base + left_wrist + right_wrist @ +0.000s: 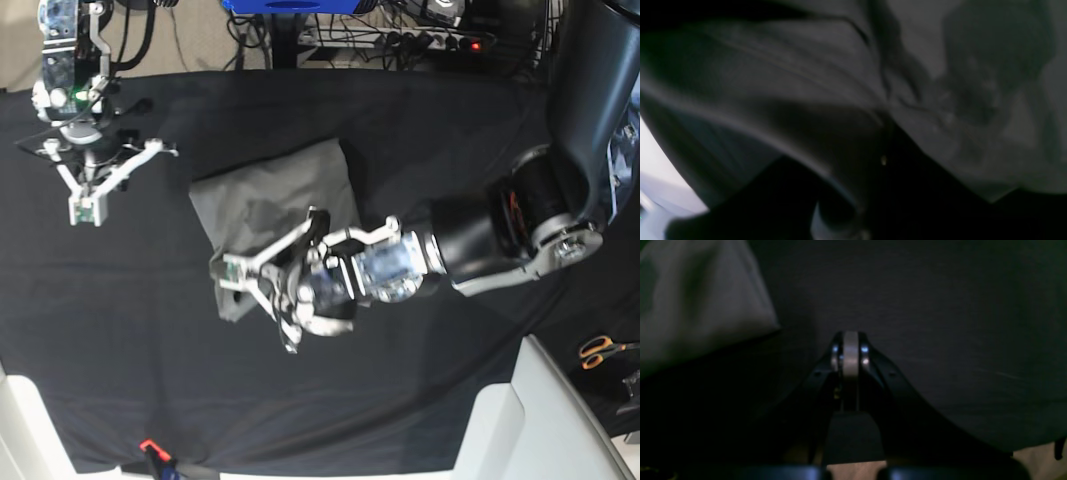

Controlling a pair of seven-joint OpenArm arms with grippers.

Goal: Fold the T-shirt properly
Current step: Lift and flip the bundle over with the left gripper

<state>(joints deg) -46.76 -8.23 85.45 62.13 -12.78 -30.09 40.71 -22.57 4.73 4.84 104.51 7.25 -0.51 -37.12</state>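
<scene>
The grey T-shirt (285, 190) lies partly folded on the black table cloth (420, 140) at mid table. My left gripper (228, 276) reaches in from the right and is shut on the T-shirt's lower left edge. In the left wrist view the blurred grey fabric (790, 83) fills the frame close to the camera and hides the fingers. My right gripper (86, 208) hangs at the far left, shut and empty, apart from the T-shirt. In the right wrist view it (850, 340) is closed over the black cloth, with a T-shirt corner (700, 296) at the upper left.
Orange-handled scissors (598, 350) lie at the right edge. White blocks (530, 420) stand at the front right. A small orange item (150, 447) sits at the cloth's front edge. Cables and a power strip (430, 38) run behind the table.
</scene>
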